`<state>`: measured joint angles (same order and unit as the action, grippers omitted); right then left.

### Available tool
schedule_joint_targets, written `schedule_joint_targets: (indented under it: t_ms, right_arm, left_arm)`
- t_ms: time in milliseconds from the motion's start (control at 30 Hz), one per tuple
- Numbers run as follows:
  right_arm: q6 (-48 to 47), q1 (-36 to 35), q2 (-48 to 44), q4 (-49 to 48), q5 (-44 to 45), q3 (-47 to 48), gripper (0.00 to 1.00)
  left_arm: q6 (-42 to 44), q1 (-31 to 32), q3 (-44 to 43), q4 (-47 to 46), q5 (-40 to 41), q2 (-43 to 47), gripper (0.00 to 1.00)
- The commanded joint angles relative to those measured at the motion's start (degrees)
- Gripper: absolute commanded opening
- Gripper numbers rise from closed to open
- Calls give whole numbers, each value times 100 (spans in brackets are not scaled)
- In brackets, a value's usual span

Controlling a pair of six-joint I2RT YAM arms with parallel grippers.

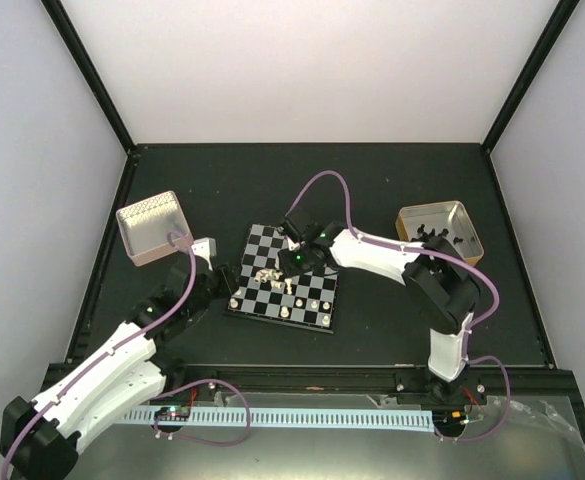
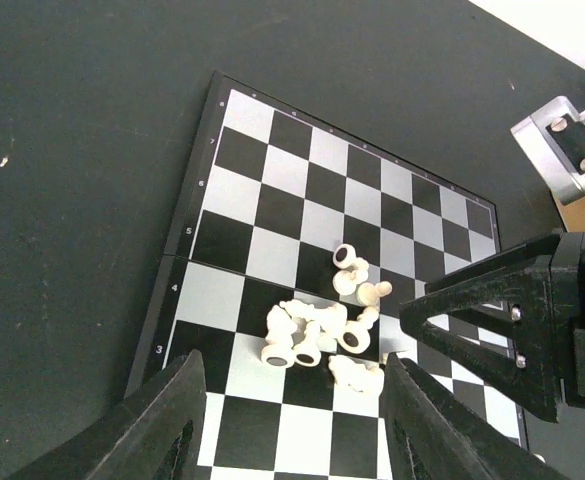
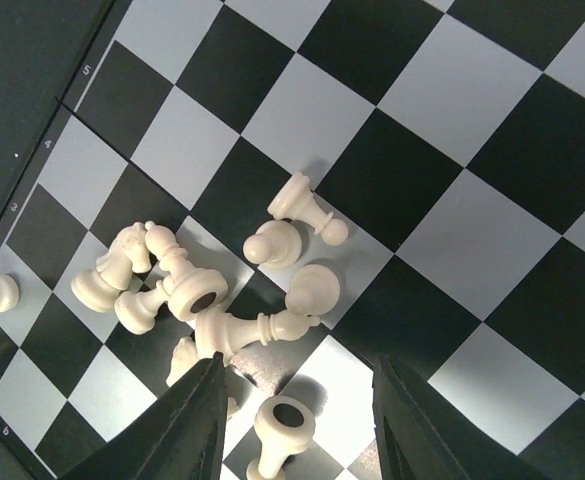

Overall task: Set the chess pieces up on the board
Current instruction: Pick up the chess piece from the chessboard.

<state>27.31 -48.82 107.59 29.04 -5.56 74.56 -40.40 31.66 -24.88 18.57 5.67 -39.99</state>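
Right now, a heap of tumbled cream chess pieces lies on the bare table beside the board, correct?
Not quite. The heap of tumbled cream chess pieces lies on the board itself, spread across its squares, not beside it. The right wrist view shows this plainly.

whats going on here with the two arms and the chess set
Two robot arms are setting up the cream-white chess pieces on the board. Most of them lie toppled in a heap near the board's middle, while a few stand upright along its near rows. The right gripper hovers just above the heap, jaws apart, holding nothing. The left gripper hangs at the board's left edge, also open and empty.
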Motion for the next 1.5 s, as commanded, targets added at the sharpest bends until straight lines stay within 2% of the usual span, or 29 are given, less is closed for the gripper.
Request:
schedule_joint_targets:
  t_ms: [0, 300, 500, 600, 700, 900, 1033, 1133, 1300, 1467]
  right_arm:
    - [-103, -29, 131, 55, -77, 208, 40]
    - [-215, -32, 311, 265, 128, 432, 37]
    - [-271, -33, 388, 465, 438, 560, 25]
    - [-295, -33, 419, 554, 532, 630, 23]
    - [-333, -47, 458, 605, 520, 709, 24]
    - [-418, -79, 579, 616, 271, 903, 33]
    - [-404, -100, 760, 664, 323, 1052, 32]
    - [-390, -116, 862, 706, 439, 1110, 27]
    - [-315, -121, 826, 763, 846, 1065, 11]
    - [-222, -134, 482, 628, 1245, 876, 5]
  left_arm:
    - [-20, -114, 27, -115, -127, 8, 50]
    - [28, -295, 18, -158, -201, -135, 49]
    - [97, -391, -15, -253, -313, -336, 48]
    - [141, -443, -70, -316, -374, -471, 48]
    - [200, -484, -127, -347, -461, -593, 48]
    - [273, -553, -175, -385, -528, -662, 48]
    - [300, -597, -172, -364, -546, -642, 48]
    - [317, -615, -159, -334, -563, -604, 47]
    - [340, -636, -148, -297, -573, -555, 48]
    - [352, -653, -155, -307, -606, -530, 48]
